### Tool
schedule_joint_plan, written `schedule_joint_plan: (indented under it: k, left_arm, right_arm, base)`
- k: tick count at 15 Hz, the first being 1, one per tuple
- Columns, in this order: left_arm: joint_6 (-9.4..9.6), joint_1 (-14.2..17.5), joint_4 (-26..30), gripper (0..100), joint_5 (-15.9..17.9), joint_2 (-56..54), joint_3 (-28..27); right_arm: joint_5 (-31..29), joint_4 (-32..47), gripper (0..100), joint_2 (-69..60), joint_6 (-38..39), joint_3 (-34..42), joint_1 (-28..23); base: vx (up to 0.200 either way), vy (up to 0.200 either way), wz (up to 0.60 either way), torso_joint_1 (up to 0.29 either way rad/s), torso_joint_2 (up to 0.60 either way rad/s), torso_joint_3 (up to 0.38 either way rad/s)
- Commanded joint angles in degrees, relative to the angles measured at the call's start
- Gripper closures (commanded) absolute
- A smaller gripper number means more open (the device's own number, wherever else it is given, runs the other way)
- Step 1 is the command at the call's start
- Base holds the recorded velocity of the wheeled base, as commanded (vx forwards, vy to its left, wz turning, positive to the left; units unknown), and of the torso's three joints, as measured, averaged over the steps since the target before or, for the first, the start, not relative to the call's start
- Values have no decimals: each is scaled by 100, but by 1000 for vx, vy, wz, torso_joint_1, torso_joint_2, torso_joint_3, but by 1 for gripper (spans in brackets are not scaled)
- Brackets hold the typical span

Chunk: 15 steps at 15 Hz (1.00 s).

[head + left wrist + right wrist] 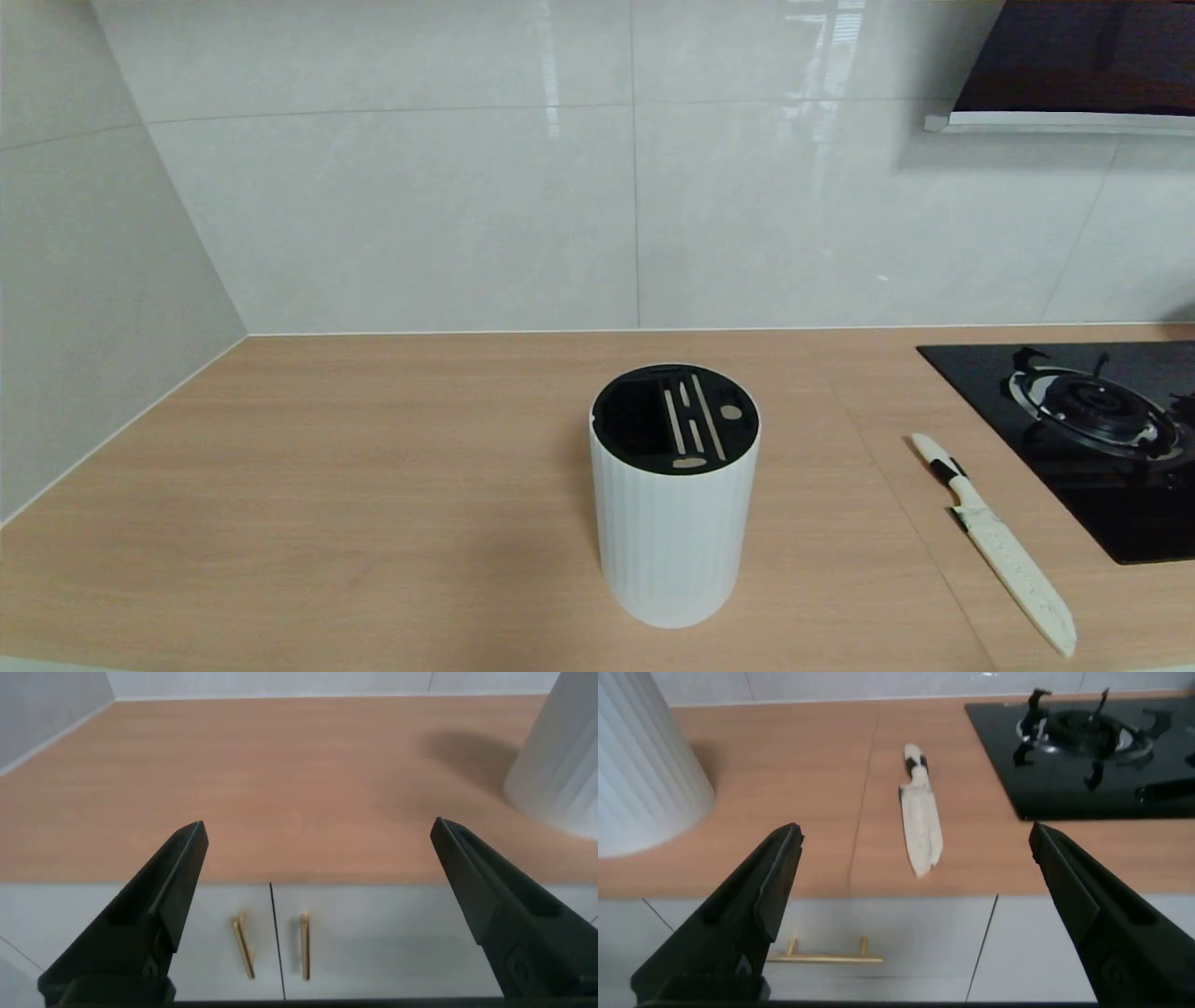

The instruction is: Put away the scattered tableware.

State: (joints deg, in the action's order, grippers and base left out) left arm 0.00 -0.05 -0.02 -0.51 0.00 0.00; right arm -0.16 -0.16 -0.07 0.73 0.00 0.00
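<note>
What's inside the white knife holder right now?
Nothing sticks out of the holder: the narrow slots and big opening in its black top look empty. Deeper down is dark and hidden. The knife lies on the counter.

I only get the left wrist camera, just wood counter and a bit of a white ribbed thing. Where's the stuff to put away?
Observer: A cream knife lies flat on the counter, between the white holder and the stove.
Operator: What's on top of the holder?
Observer: A black top with narrow slots and one bigger opening.
Operator: Is my other gripper near the knife?
Observer: The right gripper is open, by the counter's front edge, facing the knife.
</note>
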Motion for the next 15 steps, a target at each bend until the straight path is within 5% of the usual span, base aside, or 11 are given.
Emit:
schedule_joint_plan:
  k: [1,9,15]
  left_arm:
    - [0,-4,-6,0,-2,9,0]
    - [0,-4,-6,0,-2,9,0]
    - [0,5,-6,0,-2,9,0]
  right_arm:
    - [-2,-2,0,7,6,0,0]
    - [16,-2,0,7,-20,0,0]
    - [25,-2,0,236,-310,-9,-35]
  base:
    - [0,0,0,261,-583,-320]
    - [0,0,0,221,-484,-262]
    - [0,0,0,8,-14,-8]
